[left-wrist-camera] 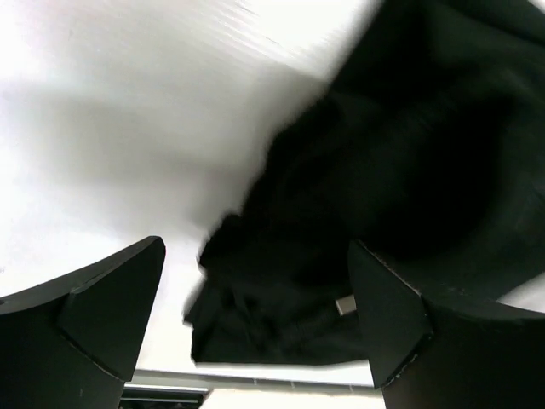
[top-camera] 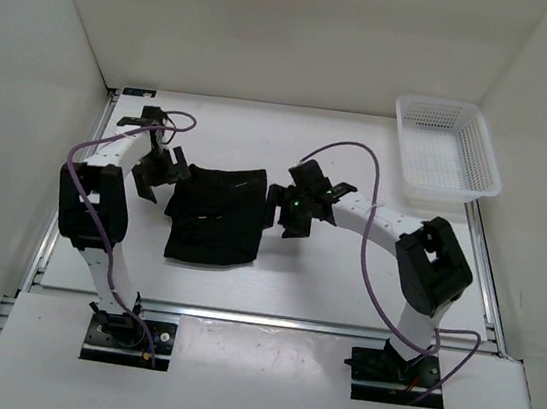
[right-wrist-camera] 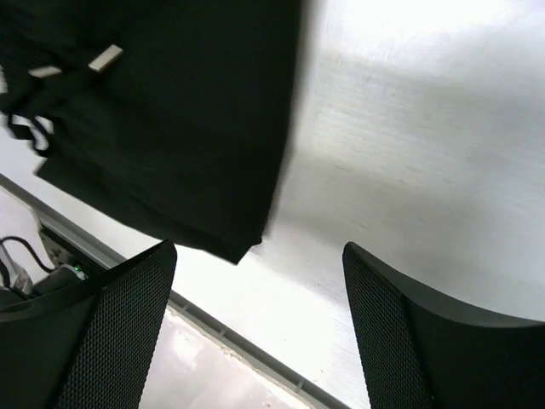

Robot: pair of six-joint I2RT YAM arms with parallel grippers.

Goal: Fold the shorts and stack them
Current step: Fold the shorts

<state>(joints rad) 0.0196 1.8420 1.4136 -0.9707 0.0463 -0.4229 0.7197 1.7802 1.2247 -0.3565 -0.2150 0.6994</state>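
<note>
White table [top-camera: 344, 279], plain white walls [top-camera: 297, 26]

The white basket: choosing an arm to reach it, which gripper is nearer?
Right. The right gripper sits just right of the shorts, with the basket farther back on its side; the left gripper is across the shorts, farther away.

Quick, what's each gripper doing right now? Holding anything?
Left gripper: open, holding nothing, beside the shorts.
Right gripper: open, holding nothing.
</note>
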